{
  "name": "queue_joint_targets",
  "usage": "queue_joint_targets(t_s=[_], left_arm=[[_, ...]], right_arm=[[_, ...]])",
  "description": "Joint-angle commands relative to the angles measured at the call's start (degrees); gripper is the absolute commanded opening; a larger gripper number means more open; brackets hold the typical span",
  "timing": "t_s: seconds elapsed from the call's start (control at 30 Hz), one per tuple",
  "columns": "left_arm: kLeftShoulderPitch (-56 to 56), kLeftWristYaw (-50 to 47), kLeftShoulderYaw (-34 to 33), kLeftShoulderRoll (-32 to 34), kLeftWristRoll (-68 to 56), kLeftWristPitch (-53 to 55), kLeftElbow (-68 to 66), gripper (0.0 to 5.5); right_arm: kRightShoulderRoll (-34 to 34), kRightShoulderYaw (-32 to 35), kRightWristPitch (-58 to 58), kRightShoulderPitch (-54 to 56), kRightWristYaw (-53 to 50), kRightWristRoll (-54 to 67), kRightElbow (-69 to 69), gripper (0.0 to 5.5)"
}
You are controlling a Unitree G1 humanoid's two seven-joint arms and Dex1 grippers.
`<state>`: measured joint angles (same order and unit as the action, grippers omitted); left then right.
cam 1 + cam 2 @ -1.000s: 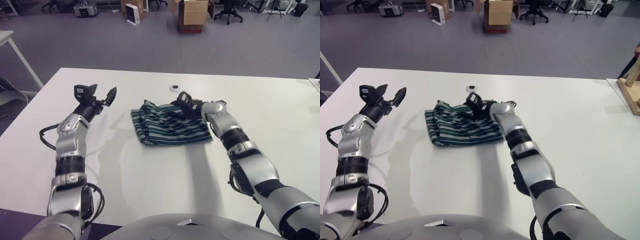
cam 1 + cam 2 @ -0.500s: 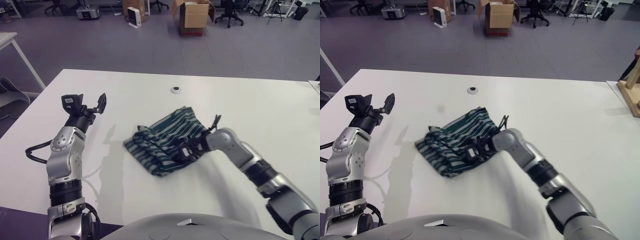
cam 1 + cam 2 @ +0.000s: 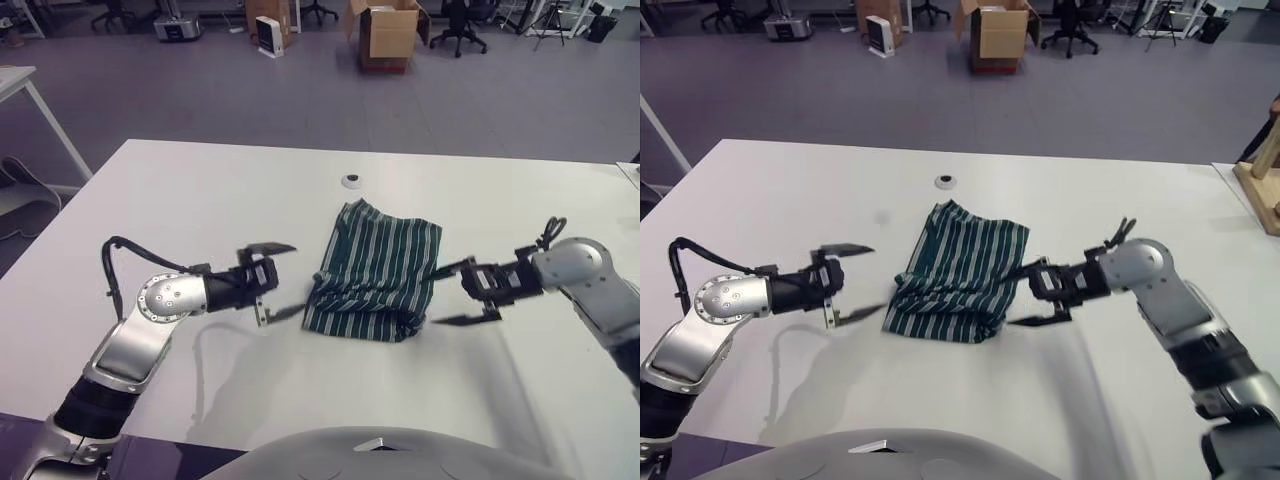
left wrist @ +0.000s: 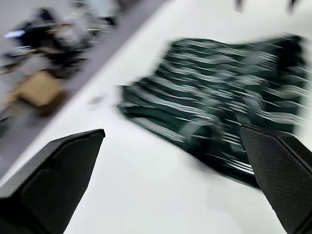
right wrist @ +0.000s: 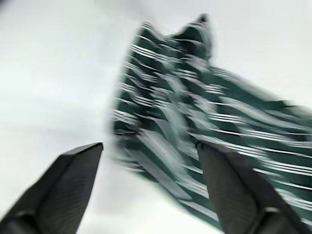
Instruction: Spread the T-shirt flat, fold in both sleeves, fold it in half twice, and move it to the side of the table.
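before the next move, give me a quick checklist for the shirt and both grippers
1. Left gripper jaws open and empty: ok.
2. Right gripper jaws open and empty: ok.
3. One gripper at each side of the T-shirt, level with its near edge: ok.
4. T-shirt spread flat: not ok, it lies rumpled and doubled over itself.
5. Sleeves located for folding: cannot tell, they are lost in the folds.
6. T-shirt wholly on the table, away from its edges: ok.
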<state>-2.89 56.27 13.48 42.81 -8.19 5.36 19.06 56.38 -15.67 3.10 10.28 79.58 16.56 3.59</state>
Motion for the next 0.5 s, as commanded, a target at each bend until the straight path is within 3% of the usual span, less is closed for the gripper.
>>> queue_joint_targets(t_s=[0.03, 0.27, 0.5], left_arm=[[-6.6, 3.6, 6.8, -0.5, 8.1, -8.8, -6.6, 5.4], [-11.9, 2.5, 12.4, -5.8, 14.9, -20.4, -19.6, 5.4], [-14.7, 3.1, 14.4, -8.6, 16.8, -25.1, -27.9, 5.4]], right_arm=[[-1.0, -0.8, 2.5, -4.7, -4.7, -6.5, 2.7, 3.9], [-8.7, -4.4, 7.6, -2.8, -12.9, -17.5, -2.9, 3.9], [-8.2, -3.3, 7.4, -4.4, -12.2, -16.4, -0.6, 2.71]])
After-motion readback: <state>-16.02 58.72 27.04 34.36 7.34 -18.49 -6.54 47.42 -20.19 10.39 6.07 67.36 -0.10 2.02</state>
